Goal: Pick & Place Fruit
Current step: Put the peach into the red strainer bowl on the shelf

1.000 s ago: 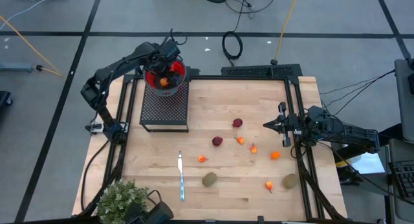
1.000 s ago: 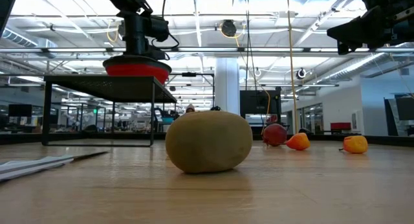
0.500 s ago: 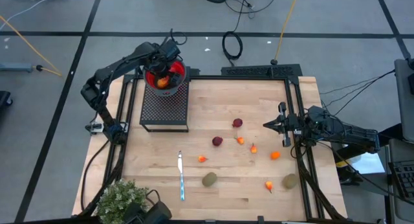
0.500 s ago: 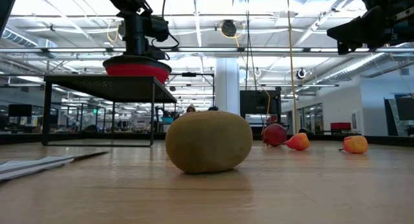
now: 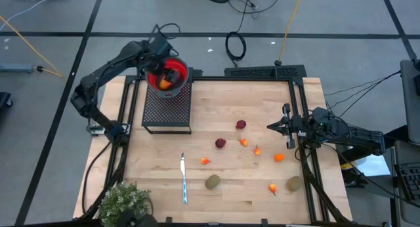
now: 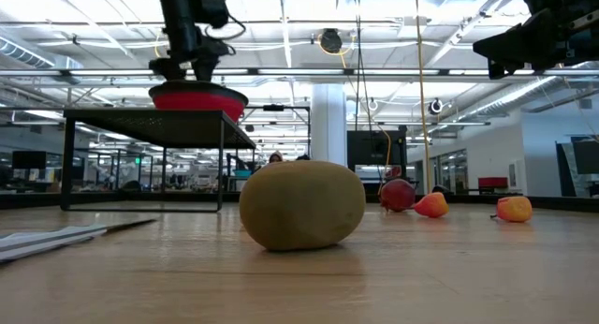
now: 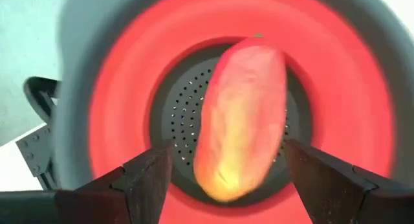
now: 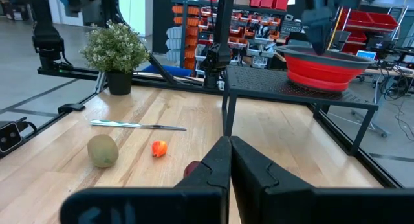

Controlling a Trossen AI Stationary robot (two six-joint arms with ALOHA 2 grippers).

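Done: elongated fruit (image 7: 240, 114) lying in red bowl (image 5: 167, 75) on rack | left hand (image 5: 159, 51) hovering above, released | right hand (image 5: 274, 127) waiting clenched, empty | Left: kiwis (image 5: 212, 182), red balls (image 5: 220, 143), orange bits (image 5: 279, 157) sitting on worktop (image 5: 223, 96)

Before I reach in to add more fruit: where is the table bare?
Bare: the far right stretch beyond the dark red balls, beside the black mesh stand; also between stand and plant. Crowded: from the knife to the right gripper.
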